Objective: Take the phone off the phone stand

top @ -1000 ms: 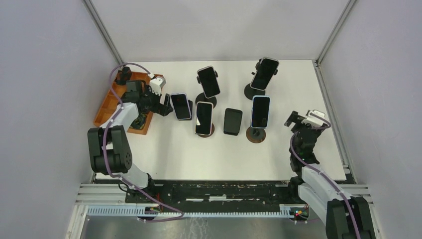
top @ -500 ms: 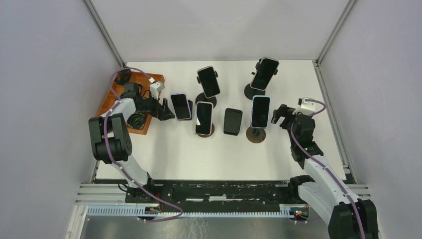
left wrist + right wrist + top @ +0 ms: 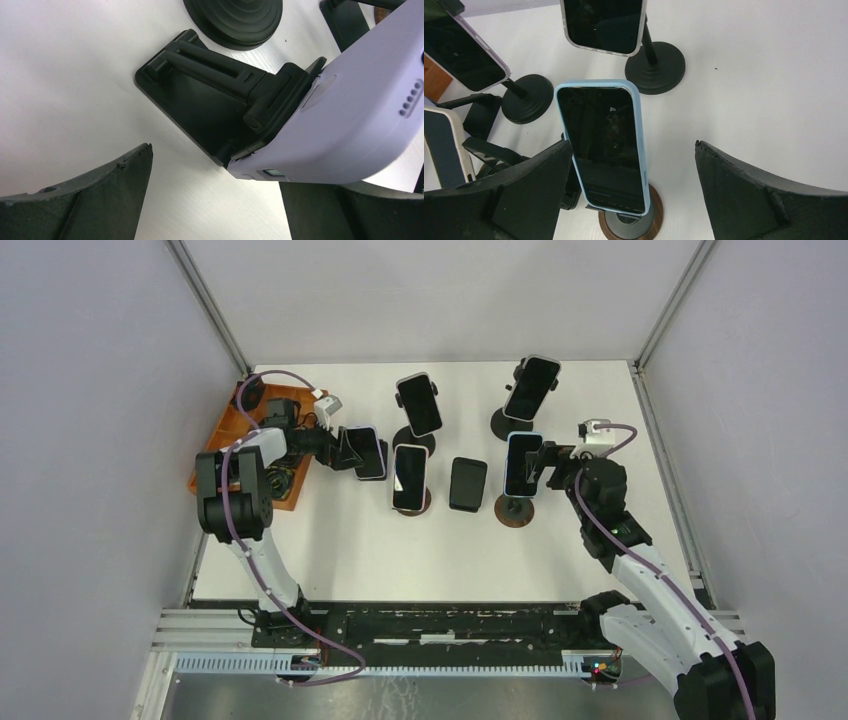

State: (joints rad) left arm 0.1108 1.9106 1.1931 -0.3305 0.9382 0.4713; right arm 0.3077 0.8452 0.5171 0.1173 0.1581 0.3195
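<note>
A lavender-cased phone [image 3: 365, 452] leans on a black folding stand [image 3: 210, 105] at the left; its back fills the right of the left wrist view [image 3: 350, 110]. My left gripper [image 3: 343, 445] is open beside it [image 3: 215, 170], the phone's lower corner just above the right finger [image 3: 350, 210]. A blue-cased phone [image 3: 523, 464] stands upright on a stand with a round wooden base [image 3: 631, 222]. My right gripper [image 3: 550, 460] is open right of it; in the right wrist view the phone [image 3: 604, 150] sits against the left finger [image 3: 499, 200].
Two phones [image 3: 418, 405] [image 3: 531, 388] stand on black round-base stands at the back. Another phone [image 3: 410, 477] stands on a stand at centre, with an empty black phone [image 3: 468, 483] stand beside it. An orange tray [image 3: 232, 430] lies at the left edge.
My right gripper has swung left from the table's right side up to the blue phone. My left gripper has moved down and a little closer to the lavender phone.
</note>
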